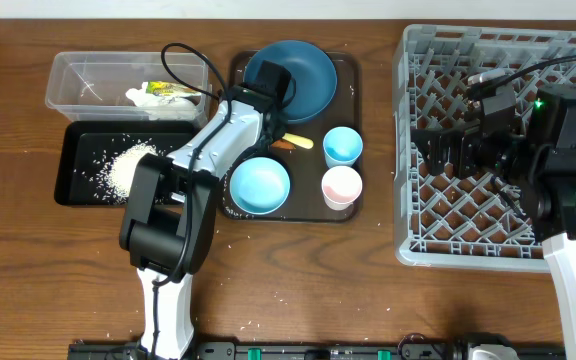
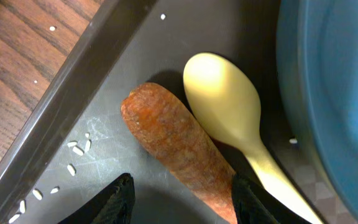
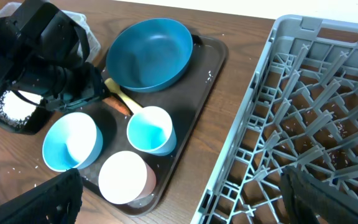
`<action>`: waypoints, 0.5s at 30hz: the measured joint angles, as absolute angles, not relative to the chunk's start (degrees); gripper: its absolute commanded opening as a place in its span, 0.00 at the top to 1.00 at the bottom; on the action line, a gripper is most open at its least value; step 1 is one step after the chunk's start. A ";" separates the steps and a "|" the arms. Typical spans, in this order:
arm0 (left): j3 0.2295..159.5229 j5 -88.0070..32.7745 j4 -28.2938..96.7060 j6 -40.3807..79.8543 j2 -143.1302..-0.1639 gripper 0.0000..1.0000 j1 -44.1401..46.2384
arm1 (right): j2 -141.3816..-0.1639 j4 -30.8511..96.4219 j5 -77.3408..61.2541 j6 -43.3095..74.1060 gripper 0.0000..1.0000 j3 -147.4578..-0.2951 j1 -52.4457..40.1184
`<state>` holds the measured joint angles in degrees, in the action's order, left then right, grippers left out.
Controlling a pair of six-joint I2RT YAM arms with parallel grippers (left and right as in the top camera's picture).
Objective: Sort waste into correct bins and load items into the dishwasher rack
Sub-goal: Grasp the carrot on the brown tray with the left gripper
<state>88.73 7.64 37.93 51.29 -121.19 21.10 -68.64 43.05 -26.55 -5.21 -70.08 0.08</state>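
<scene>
My left gripper (image 2: 182,199) is open low over the brown serving tray (image 1: 352,100). The orange carrot stick (image 2: 179,146) lies between its fingers, against the right finger. The pale yellow spoon (image 2: 225,99) lies alongside the carrot, next to the dark blue bowl (image 1: 303,75). The light blue bowl (image 1: 260,185), light blue cup (image 1: 342,146) and pink cup (image 1: 341,186) stand on the same tray. The crumpled paper (image 1: 163,95) lies in the clear tub (image 1: 73,75). The rice (image 1: 128,168) lies in the black tray (image 1: 76,150). My right gripper (image 3: 182,205) is open and empty over the left edge of the grey rack (image 1: 568,60).
Loose rice grains (image 2: 76,155) are scattered on the brown tray's floor and on the wooden table (image 1: 28,260). The left arm (image 1: 218,150) stretches over the gap between the black tray and the brown tray. The rack holds nothing.
</scene>
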 measured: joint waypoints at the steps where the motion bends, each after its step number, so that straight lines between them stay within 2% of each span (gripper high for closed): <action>1: 88.73 7.66 37.56 51.66 -121.19 0.45 21.06 | -68.64 43.07 -26.55 -5.21 0.01 -70.08 0.08; 9: 88.73 7.64 36.95 56.93 -122.02 0.45 20.84 | -68.64 43.09 -26.55 -5.21 0.01 -70.08 0.08; 15: 88.71 7.64 36.62 59.05 -122.61 0.58 20.58 | -68.64 43.09 -26.55 -5.21 0.01 -70.08 0.08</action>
<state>88.71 7.64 36.62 59.05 -122.61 20.58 -68.64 43.09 -26.55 -5.21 -70.08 0.08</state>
